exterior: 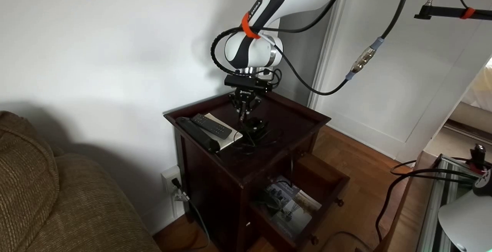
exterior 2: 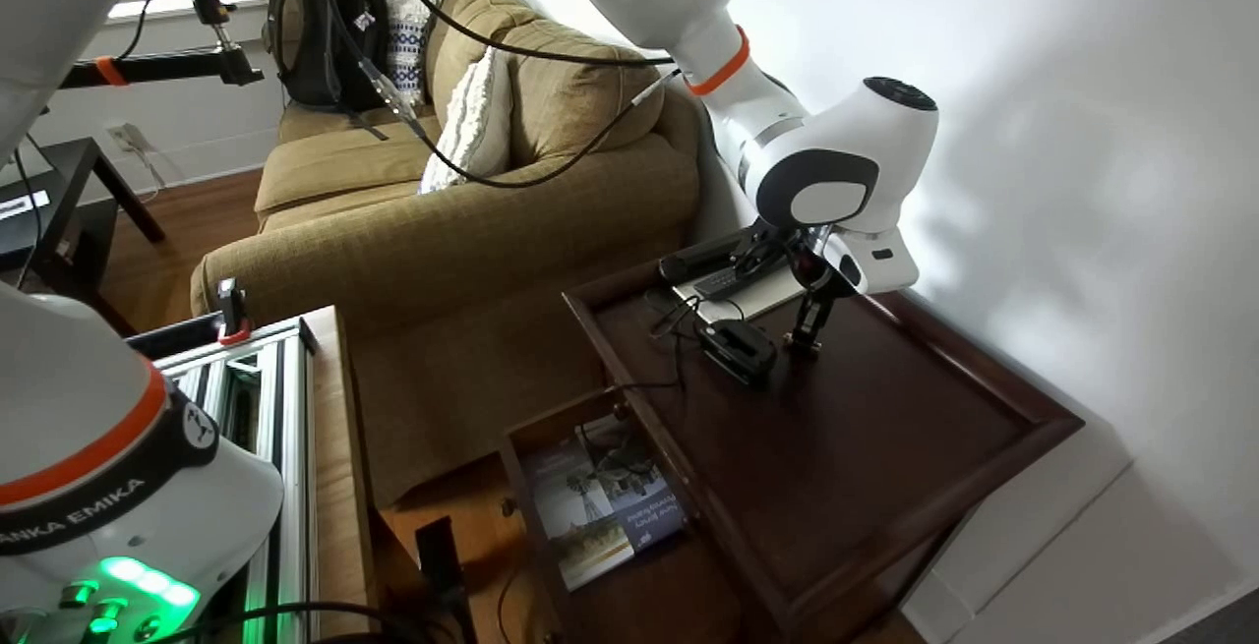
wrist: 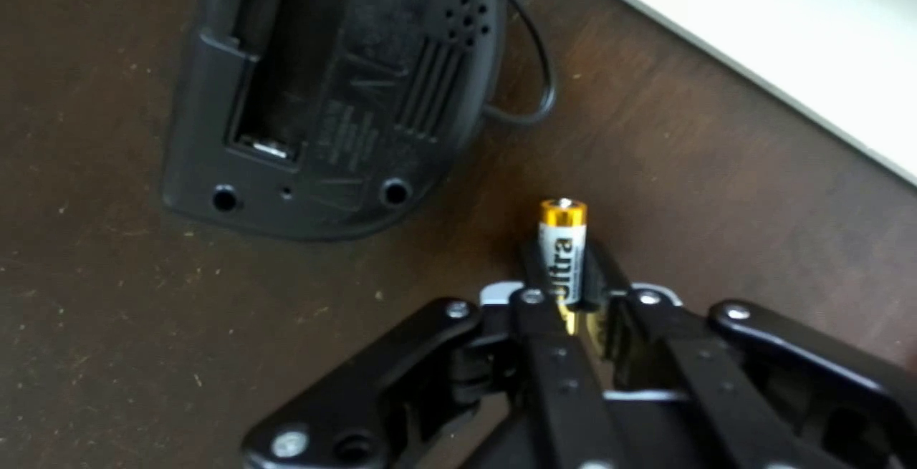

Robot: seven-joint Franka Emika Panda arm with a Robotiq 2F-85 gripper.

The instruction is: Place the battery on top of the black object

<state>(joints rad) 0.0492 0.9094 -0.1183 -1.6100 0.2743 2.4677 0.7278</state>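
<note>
The tool (wrist: pixel 564 277), nearly closed, pinches the battery (wrist: pixel 562 247) just beside the black gadget (wrist: pixel 354 93); we judge the grasp done (whether it's off the desk (exterior 2: pixel 885 457), we can't tell), placing on top remains.

The 2 exterior views slant down from well back and above, sharing the tabletop (exterior: pixel 288 115), the open drawer (exterior: pixel 319 169) and the arm (exterior: pixel 259 54). In an exterior view, the outlook is toward the wall (exterior: pixel 107 52), with the sofa (exterior: pixel 84 206) near at the left edge; in an exterior view, it is toward the sofa, with the robot base (exterior 2: pixel 128 497) near at left. The wrist view points steeply down from close above, past the fingers (wrist: pixel 541 329); all 3 share the black object (wrist: pixel 344 97).
</note>
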